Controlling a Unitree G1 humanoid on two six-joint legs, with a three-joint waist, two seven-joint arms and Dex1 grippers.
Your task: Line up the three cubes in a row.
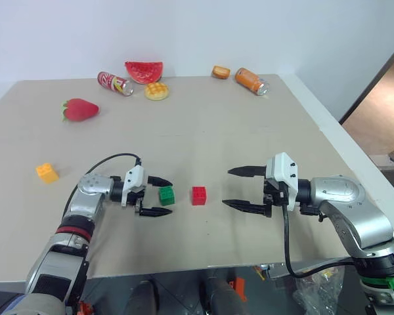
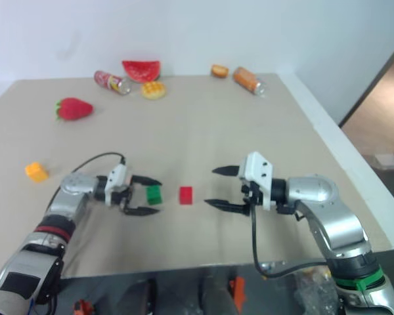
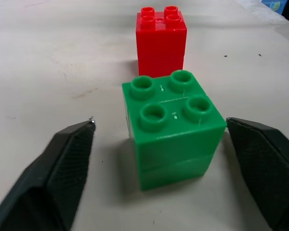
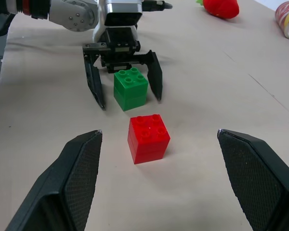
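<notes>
My left gripper [image 1: 160,196] stands apart around the green cube [image 1: 166,195] on the table [image 1: 249,125], beside the red cube [image 1: 198,195]; the yellow cube [image 1: 46,172] sits far off. Right gripper [image 1: 244,189] gapes empty. These look light, rigid and slick: I'd pinch flat sides.

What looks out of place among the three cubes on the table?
The orange-yellow cube sits alone near the table's left edge, far from the green cube and red cube, which stand side by side. The green one is turned slightly askew between the open left gripper's fingers.
</notes>
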